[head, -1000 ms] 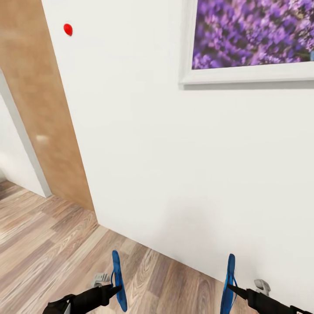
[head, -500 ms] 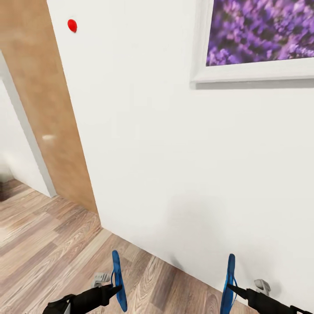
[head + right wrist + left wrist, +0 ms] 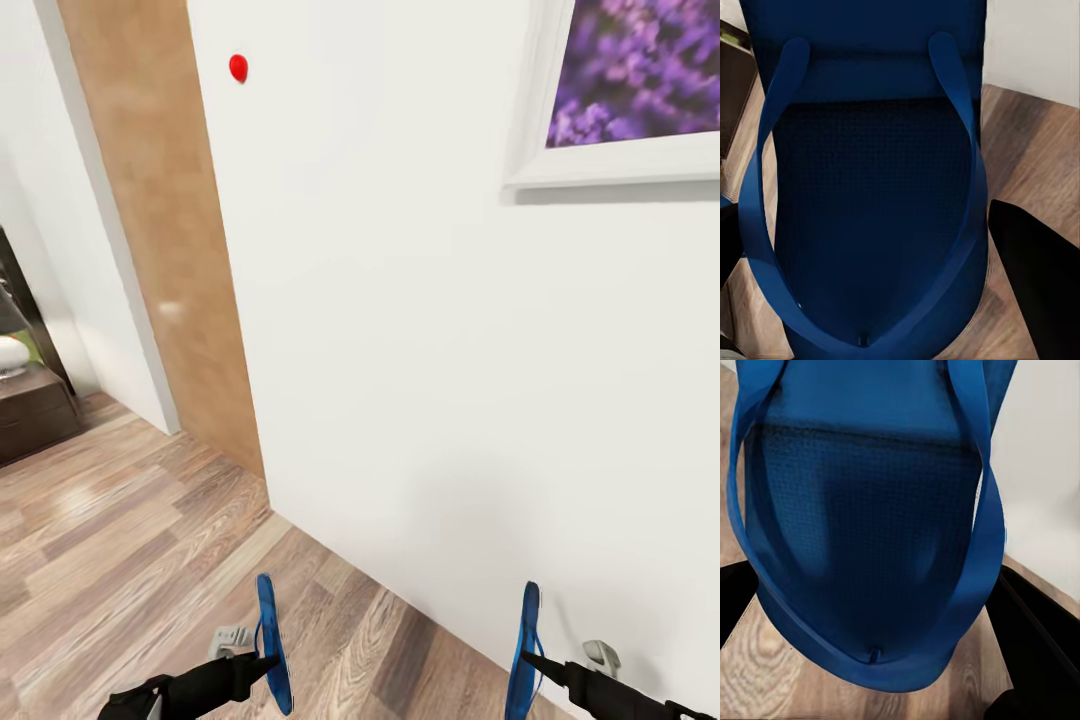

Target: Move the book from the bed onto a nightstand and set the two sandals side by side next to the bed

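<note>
With one blue sandal (image 3: 268, 643) clamped edge-up in the left gripper (image 3: 262, 660) and the other sandal (image 3: 523, 652) likewise in the right gripper (image 3: 528, 660) — both closed tight — steer wide of the wall (image 3: 420, 330), keeping grips firm.

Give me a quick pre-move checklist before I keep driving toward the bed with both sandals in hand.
1. Left gripper closed on the left sandal: ok, sandal held on edge.
2. Right gripper closed on the right sandal: ok, also on edge.
3. Clearance to the white wall ahead: not ok, it stands close in front of the right arm.
4. Open floor to the left: ok, the planks run past the wooden door.
5. Nightstand located: ok, at the far left edge.
6. Bed position: cannot tell.
</note>
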